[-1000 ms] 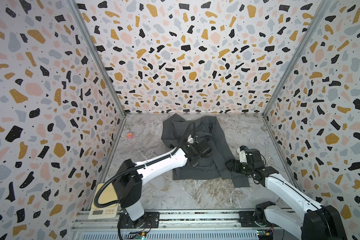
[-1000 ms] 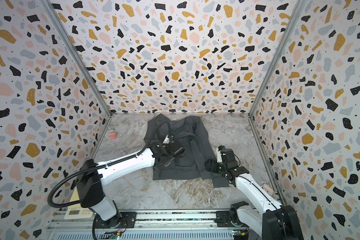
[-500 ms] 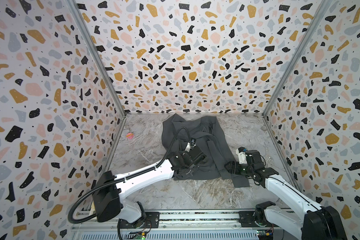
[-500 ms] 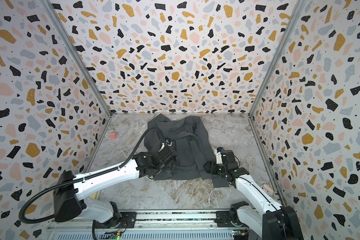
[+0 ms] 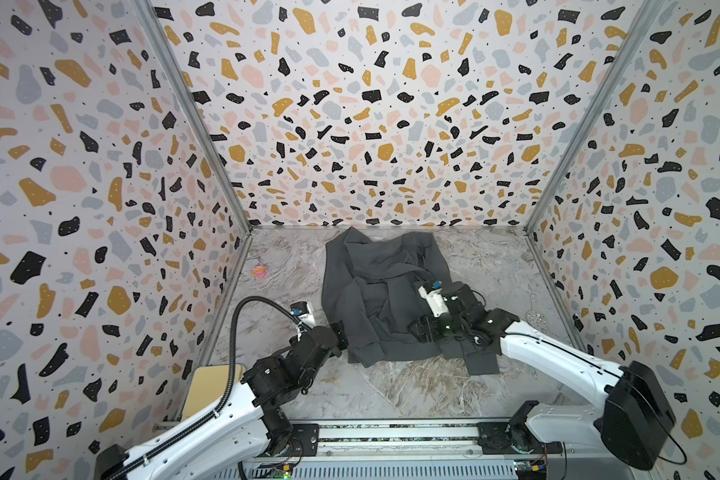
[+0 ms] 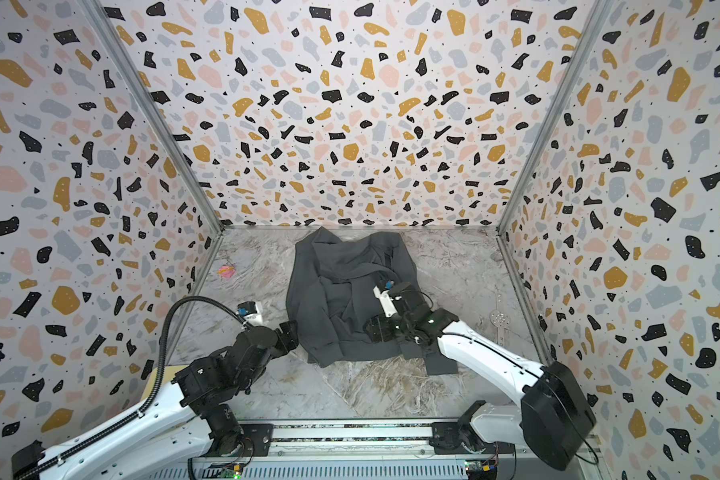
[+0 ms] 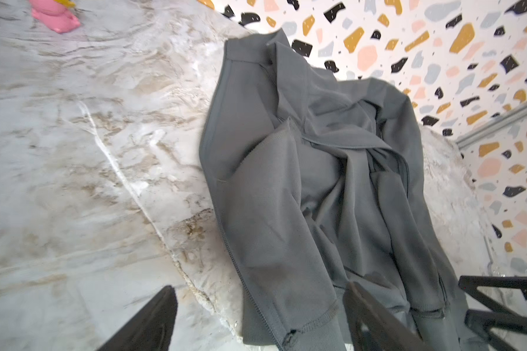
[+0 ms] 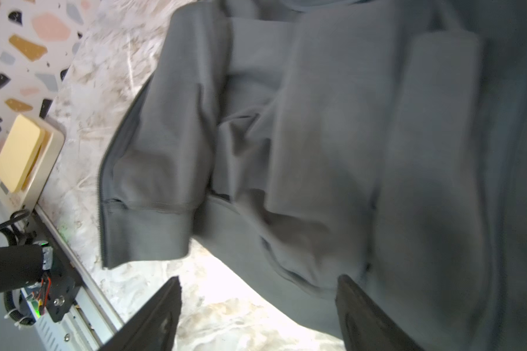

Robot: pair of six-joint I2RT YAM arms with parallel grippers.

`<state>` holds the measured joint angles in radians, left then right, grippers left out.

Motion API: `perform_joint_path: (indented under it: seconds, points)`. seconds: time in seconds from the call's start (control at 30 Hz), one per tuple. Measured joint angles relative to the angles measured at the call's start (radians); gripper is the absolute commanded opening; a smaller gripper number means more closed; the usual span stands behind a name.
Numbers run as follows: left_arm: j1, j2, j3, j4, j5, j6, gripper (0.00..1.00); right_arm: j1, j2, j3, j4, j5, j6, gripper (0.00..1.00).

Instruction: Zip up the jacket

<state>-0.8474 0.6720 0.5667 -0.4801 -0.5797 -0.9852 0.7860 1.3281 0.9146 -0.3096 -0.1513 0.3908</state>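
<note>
The dark grey jacket (image 5: 383, 299) (image 6: 341, 299) lies crumpled on the marble table, collar toward the back wall. My left gripper (image 5: 342, 333) (image 6: 290, 332) is open at the jacket's near left edge. In the left wrist view the jacket (image 7: 301, 182) fills the middle, its toothed zipper edge (image 7: 235, 258) runs down between the spread fingers of the left gripper (image 7: 260, 285), and nothing is held. My right gripper (image 5: 417, 330) (image 6: 373, 329) is over the lower right part of the jacket (image 8: 317, 136). The right gripper (image 8: 259, 277) is open, one finger over fabric, one over bare table.
A small pink object (image 5: 260, 271) (image 7: 57, 18) lies on the table at the back left. A beige scale (image 5: 208, 386) (image 8: 22, 155) stands by the near left corner. A small round metal piece (image 5: 535, 318) lies near the right wall. Patterned walls close three sides.
My left gripper has let go and opened, and its arm has drawn back from the jacket's middle to its near left edge. The right gripper has shifted left over the jacket's lower part.
</note>
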Motion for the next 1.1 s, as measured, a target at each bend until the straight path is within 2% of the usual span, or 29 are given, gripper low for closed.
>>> perform_joint_path:
  seconds: [0.17, 0.3, 0.4, 0.43, 0.63, 0.73, 0.83, 0.97, 1.1]
  points:
    - [0.0, -0.182, 0.0, -0.079, -0.138, -0.11, 0.91, 0.24, 0.237, 0.298, -0.106, 0.217, -0.001, 0.85]
    - [0.0, -0.323, 0.001, -0.123, -0.222, -0.158, 0.93, 0.368, 0.461, 0.56, -0.213, 0.36, -0.014, 0.85]
    - [0.0, -0.36, 0.001, -0.156, -0.252, -0.176, 0.95, 0.419, 0.614, 0.733, -0.299, 0.431, -0.027, 0.85]
    - [0.0, -0.362, 0.001, -0.165, -0.254, -0.18, 1.0, 0.429, 0.66, 0.788, -0.33, 0.449, -0.031, 0.85]
    - [0.0, -0.366, 0.001, -0.214, -0.255, -0.191, 1.0, 0.46, 0.883, 1.065, -0.497, 0.522, -0.06, 0.82]
    - [0.002, -0.383, -0.006, -0.243, -0.251, -0.19, 1.0, 0.46, 0.961, 1.179, -0.572, 0.543, -0.072, 0.74]
    - [0.003, -0.397, -0.019, -0.264, -0.247, -0.19, 1.0, 0.452, 1.006, 1.233, -0.621, 0.551, -0.084, 0.58]
    - [0.004, -0.391, -0.048, -0.267, -0.222, -0.19, 1.0, 0.443, 1.019, 1.224, -0.674, 0.552, -0.091, 0.45]
    - [0.005, -0.356, -0.088, -0.242, -0.171, -0.19, 1.0, 0.417, 0.986, 1.108, -0.663, 0.533, -0.088, 0.22]
